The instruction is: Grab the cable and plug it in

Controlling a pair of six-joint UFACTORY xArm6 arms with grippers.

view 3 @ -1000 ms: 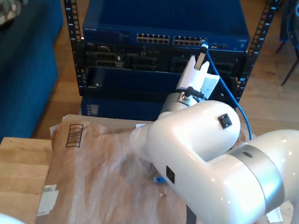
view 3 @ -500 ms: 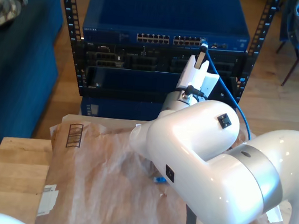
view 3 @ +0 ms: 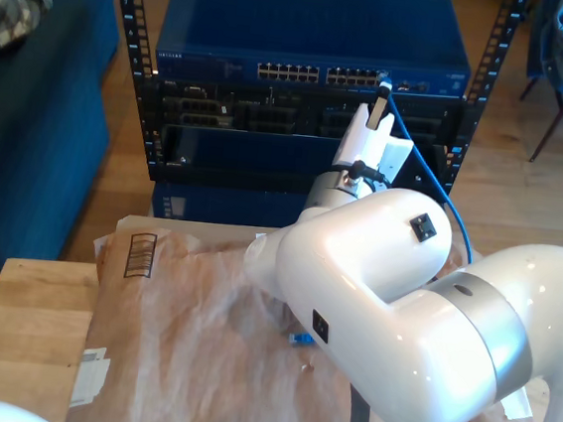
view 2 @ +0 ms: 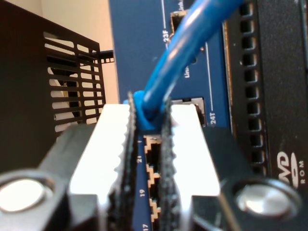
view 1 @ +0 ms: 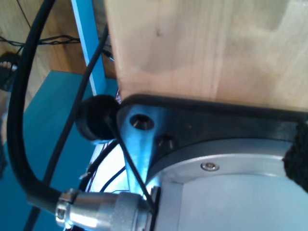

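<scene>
A dark equipment rack [view 3: 135,77] stands on a wooden floor, with a blue network switch [view 3: 216,63] at its top and a paper-covered wooden table [view 3: 26,326] in front of it.

The cable [view 3: 432,178] has one end pinched at the switch's port row, near the row's end on the exterior view's right. From there it arcs away from the switch and down behind the white arm. In the second wrist view, the cable [view 2: 180,57] leaves the jaws of my second gripper [view 2: 149,120], running up and away across the switch face [view 2: 139,53]. The open ports numbered 17 to 21 sit just beyond the fingertips.

My second gripper [view 3: 380,109] reaches up from the table towards the switch, its fingers narrow and clamped on the cable's plug end, roughly square to the port row. Any insertion would run along the fingers, straight into the switch face; I judge the plug is at, or nearly in, a port.

My first gripper's jaws are open.
</scene>
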